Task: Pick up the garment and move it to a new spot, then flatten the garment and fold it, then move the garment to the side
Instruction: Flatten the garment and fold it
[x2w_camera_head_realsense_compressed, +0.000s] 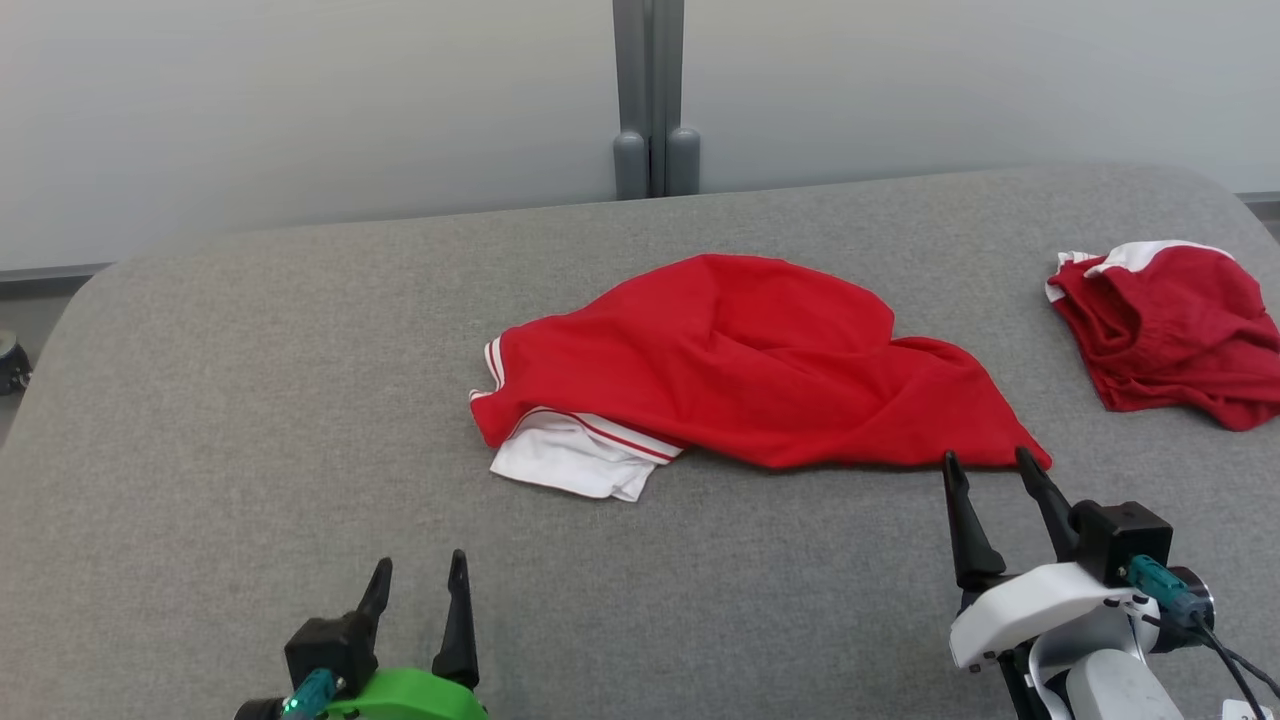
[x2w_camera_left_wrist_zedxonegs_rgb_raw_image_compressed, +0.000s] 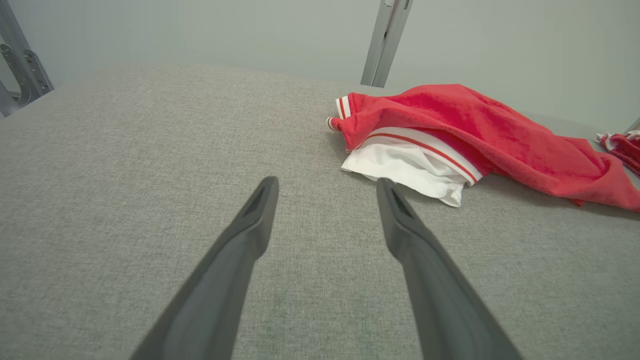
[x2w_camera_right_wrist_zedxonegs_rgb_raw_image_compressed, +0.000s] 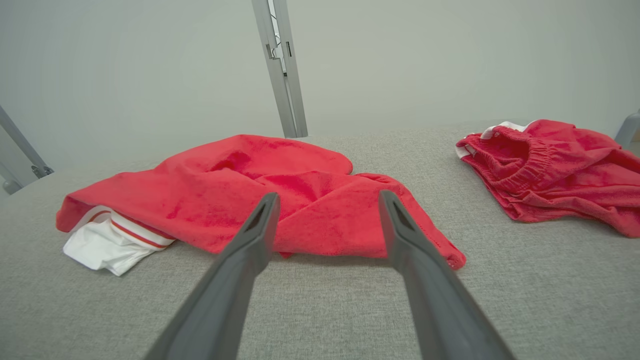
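A crumpled red garment (x2w_camera_head_realsense_compressed: 740, 360) with white striped trim is shown mid-frame on a grey padded table (x2w_camera_head_realsense_compressed: 250, 420). Both grippers are spread wide and empty: the left gripper (x2w_camera_head_realsense_compressed: 420, 560) at lower left, well apart from it, the right gripper (x2w_camera_head_realsense_compressed: 986, 456) at lower right, tips just beside its hem corner. The cloth is judged soft, light and limp, best pinched at that corner.

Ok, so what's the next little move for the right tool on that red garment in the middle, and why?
Probably ease the right tool forward and down onto the near right edge of the crumpled red garment, then close. Its jaws stand open with nothing held and its tips are right by that edge, while the left tool, also open, sits well short of the cloth.
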